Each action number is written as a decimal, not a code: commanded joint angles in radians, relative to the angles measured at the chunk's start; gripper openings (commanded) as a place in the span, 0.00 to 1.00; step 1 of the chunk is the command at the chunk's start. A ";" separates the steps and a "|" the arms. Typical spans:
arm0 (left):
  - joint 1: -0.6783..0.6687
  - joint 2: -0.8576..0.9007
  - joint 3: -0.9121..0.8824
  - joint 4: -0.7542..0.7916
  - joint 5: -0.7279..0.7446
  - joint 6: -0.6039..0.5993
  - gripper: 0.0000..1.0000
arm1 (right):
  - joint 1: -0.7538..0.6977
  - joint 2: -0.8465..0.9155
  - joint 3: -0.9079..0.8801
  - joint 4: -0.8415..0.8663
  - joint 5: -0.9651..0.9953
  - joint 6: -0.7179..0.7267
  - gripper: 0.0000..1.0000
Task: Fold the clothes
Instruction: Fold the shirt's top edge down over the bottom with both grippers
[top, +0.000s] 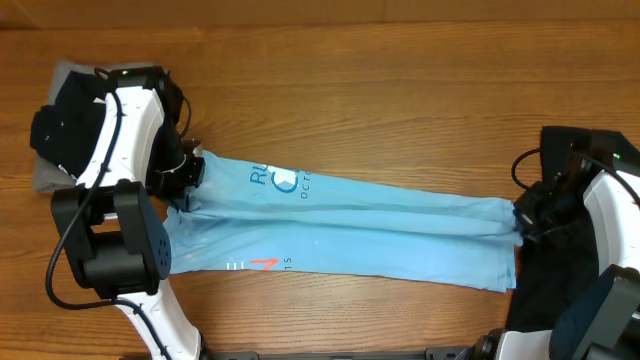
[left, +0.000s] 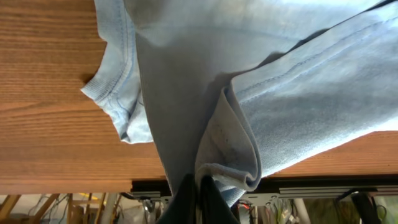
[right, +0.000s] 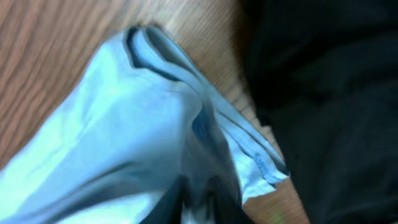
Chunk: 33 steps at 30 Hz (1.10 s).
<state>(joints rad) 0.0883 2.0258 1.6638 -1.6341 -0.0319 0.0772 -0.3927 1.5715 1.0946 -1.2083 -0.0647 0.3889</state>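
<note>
A sky-blue T-shirt (top: 380, 225) with white print and a red mark lies stretched in a long band across the wooden table (top: 400, 100). My left gripper (top: 190, 172) is at its left end. In the left wrist view that gripper (left: 199, 202) is shut on a bunched fold of the blue shirt (left: 298, 106). My right gripper (top: 520, 215) is at the shirt's right end. In the blurred right wrist view its dark fingers (right: 199, 202) have blue cloth (right: 112, 124) pinched between them, with a narrow gap.
A black garment (top: 545, 285) lies under the right arm, and in the right wrist view it (right: 329, 93) sits just beside the blue hem. A grey garment (top: 45, 178) sits at the far left under the left arm. The table's front edge (left: 62, 180) is well away from the left gripper.
</note>
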 joint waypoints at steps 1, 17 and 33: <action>0.017 -0.008 -0.006 -0.024 -0.013 -0.007 0.08 | -0.007 -0.021 -0.002 -0.013 0.051 -0.003 0.42; 0.013 -0.135 0.086 0.034 0.270 0.089 0.23 | -0.008 -0.022 0.058 -0.001 -0.275 -0.200 0.50; -0.177 -0.135 -0.480 0.705 0.135 -0.108 0.07 | -0.074 -0.021 0.056 0.033 -0.241 -0.185 0.66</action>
<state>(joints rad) -0.1040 1.8988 1.3270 -1.0897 0.1341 0.0128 -0.4538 1.5715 1.1290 -1.1812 -0.3092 0.2054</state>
